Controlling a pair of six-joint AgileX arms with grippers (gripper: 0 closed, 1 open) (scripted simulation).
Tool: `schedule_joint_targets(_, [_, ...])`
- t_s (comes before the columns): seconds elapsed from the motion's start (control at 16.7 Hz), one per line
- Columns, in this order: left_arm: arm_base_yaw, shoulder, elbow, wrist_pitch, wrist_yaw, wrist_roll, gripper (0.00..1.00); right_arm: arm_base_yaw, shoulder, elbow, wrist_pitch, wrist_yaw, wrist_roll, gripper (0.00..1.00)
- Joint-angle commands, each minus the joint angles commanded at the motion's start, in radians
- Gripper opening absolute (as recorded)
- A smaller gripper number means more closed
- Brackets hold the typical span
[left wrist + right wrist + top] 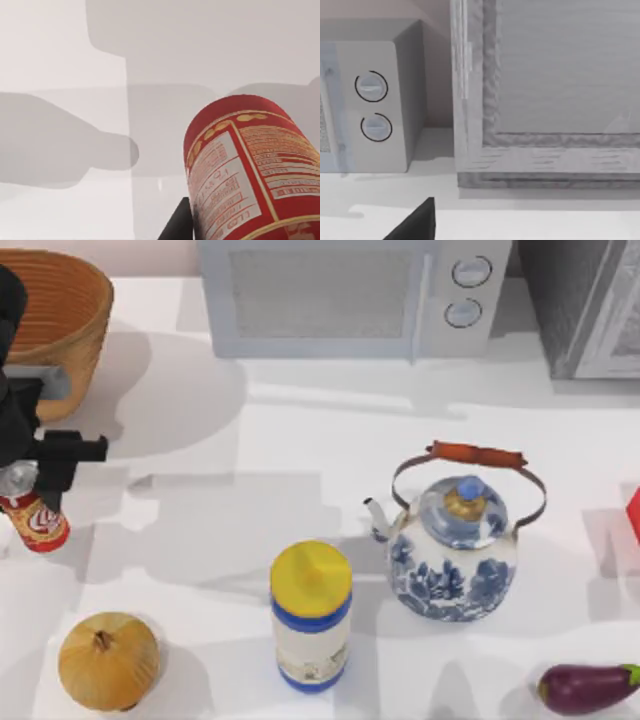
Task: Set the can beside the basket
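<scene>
At the table's left edge, the left gripper (22,480) grips the can (38,523).

We are looking at a rendered kitchen counter: a white table (300,460) with a grey microwave (350,295) at the back, its two round dials (372,107) seen close in the right wrist view. Around it stand a blue-and-white porcelain kettle (455,560), an onion (108,660), an eggplant (585,687) and a yellow-lidded container (311,618)
</scene>
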Motion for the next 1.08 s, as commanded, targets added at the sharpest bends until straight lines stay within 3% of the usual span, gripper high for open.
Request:
schedule_joint_targets(0.6, [0.000, 0.000, 0.000, 0.000, 0.000, 0.000, 0.98, 0.000, 0.000, 0.000, 0.000, 0.000, 0.000, 1.00])
schedule_joint_targets(1.08, [0.000, 0.000, 0.000, 0.000, 0.000, 0.000, 1.00, 0.000, 0.000, 0.000, 0.000, 0.000, 0.000, 1.00])
